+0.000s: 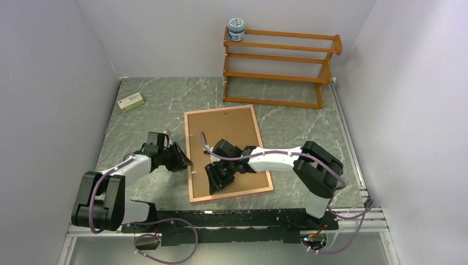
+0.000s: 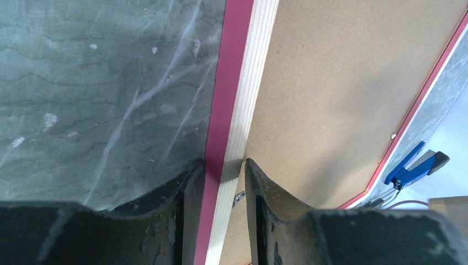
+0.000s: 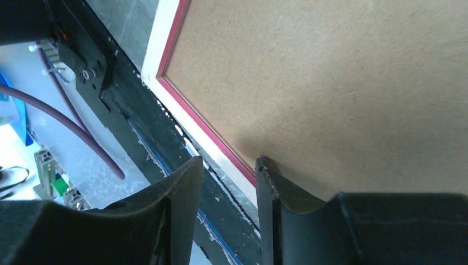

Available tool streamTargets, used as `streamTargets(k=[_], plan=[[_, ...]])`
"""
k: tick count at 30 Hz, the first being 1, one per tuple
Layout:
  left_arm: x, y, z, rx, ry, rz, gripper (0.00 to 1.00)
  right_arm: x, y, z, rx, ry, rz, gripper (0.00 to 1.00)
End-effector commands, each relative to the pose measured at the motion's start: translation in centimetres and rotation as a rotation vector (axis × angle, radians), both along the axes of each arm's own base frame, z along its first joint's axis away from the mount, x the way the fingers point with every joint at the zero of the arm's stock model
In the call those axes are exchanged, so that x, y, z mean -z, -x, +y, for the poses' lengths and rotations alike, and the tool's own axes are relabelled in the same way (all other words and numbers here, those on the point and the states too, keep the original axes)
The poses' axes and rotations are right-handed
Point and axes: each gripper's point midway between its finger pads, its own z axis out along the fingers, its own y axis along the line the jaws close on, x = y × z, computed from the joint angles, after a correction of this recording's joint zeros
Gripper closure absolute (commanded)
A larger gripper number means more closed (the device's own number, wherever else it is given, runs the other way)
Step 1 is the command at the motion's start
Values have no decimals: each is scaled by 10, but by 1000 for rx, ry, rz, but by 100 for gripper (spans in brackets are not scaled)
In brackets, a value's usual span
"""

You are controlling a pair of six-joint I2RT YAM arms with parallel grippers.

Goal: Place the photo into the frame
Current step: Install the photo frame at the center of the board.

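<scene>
- R gripper (image 1: 219, 178): mine, nearest the counter's (image 1: 154, 110) near edge, over the near-left part of the frame (image 2: 221, 99). Fingers part open, gripping nothing; one over the fibreboard panel (image 1: 221, 130), the other beyond the near rail.
- L gripper (image 1: 185, 160): mine, at the frame's left rail, fingers closed on it, pink side & pale wood between them.
- Frame lies face down mid-counter, panel in it.
- Far edge: wooden rack (image 1: 276, 61) w/ jar (image 1: 237, 29); small box (image 1: 131, 101) nr far-left corner.
</scene>
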Motion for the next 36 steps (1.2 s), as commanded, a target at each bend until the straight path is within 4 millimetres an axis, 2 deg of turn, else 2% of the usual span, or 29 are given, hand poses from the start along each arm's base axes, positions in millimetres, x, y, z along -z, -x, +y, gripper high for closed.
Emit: streamTargets(k=[1, 9, 19, 26, 36], plan=[[6, 2, 2, 18, -29, 14, 62, -28, -22, 8, 50, -58, -121, 56], [8, 4, 2, 15, -28, 22, 62, -10, -25, 5, 60, -3, -121, 55], [13, 5, 5, 3, -43, 43, 62, 13, -4, -6, -29, 63, -32, 56], [15, 4, 6, -20, -47, 52, 62, 19, 10, -21, -60, 92, 20, 57], [20, 3, 9, -27, -66, 72, 63, 26, 16, -37, -47, 140, 29, 57]])
